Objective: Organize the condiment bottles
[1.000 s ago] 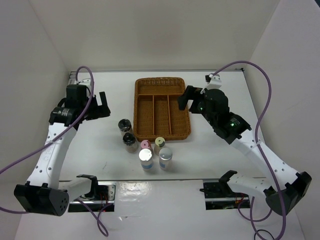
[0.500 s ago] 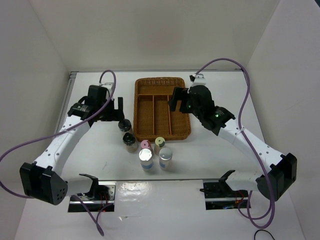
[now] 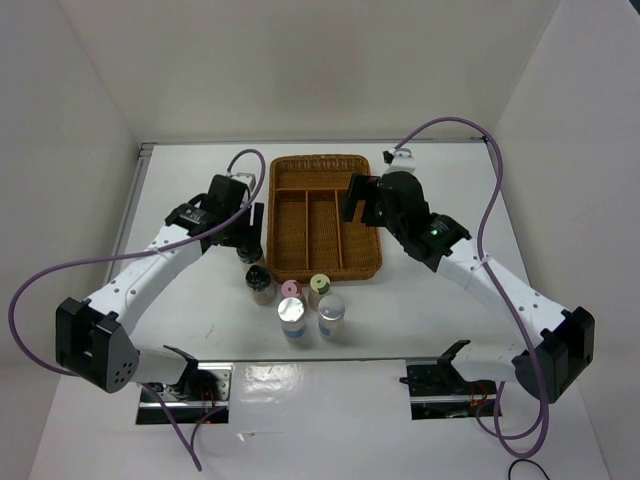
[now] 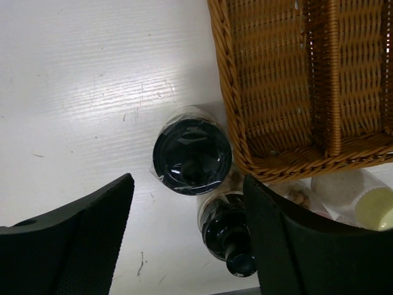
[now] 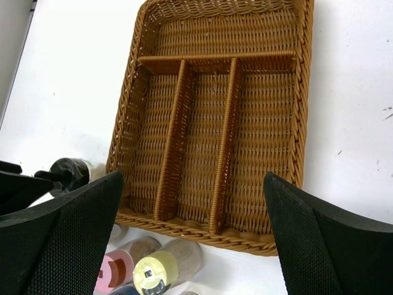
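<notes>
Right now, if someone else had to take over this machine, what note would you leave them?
Left gripper: open, fingers either side of one black-capped bottle, not closed on it.
Right gripper: open above the wicker tray, holding nothing.
Bottles: all six stand on the table just outside the tray: second black-capped bottle, pink bottle, pale yellow bottle, silver-white bottles.
Done: no bottle in the tray yet.
Left: all six to place.

Bright, even light with soft shadows; glare streaks the near table [image 3: 320, 385].
</notes>
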Robot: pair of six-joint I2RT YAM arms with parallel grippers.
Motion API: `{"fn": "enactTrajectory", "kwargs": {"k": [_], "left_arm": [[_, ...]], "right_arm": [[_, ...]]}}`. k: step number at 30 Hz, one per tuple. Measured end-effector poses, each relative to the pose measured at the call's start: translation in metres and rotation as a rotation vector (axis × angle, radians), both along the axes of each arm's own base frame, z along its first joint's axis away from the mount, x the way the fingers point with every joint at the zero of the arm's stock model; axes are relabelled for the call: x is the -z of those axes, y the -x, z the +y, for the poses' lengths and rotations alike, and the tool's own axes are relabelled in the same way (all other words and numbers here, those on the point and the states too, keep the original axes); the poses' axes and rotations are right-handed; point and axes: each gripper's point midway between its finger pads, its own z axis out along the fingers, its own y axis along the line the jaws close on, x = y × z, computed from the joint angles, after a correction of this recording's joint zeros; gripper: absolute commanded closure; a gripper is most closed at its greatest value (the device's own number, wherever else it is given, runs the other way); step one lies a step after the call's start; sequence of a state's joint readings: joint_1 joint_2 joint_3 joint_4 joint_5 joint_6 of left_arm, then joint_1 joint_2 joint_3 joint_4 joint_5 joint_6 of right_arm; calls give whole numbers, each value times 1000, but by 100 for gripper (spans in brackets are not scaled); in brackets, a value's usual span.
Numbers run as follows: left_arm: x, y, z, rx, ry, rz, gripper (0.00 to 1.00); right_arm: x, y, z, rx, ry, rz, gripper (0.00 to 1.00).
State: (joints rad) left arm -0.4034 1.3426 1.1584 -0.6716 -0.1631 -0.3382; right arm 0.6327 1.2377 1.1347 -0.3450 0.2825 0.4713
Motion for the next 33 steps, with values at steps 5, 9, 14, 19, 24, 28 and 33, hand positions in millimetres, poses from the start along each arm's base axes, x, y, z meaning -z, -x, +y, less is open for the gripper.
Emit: {"fn": "enactTrajectory", "kwargs": {"k": [5,9,14,19,24,28,33], "left_arm": [[6,-2,2,-18,-19,10,26],[18,-3,0,-12,-40,43,31],[23,-3,-4,-11,-49,52,46],[26,-3,-6,-23,-50,58,52],[32,-3,-6,-29,-69,72,55],[33,-4,-6,-47,-68,72,60],[32,-5,-3,-59,-79,66,69]], "right_arm": [[0,1,-1,4,-2,0,1],[4,2,-3,6,3,5,1],[16,2,-11,23,20,28,1],[20,3,-18,36,22,35,1],[19,4,-19,37,19,32,1],[19,4,-18,33,17,33,1],[21,5,-18,29,19,39,1]]}}
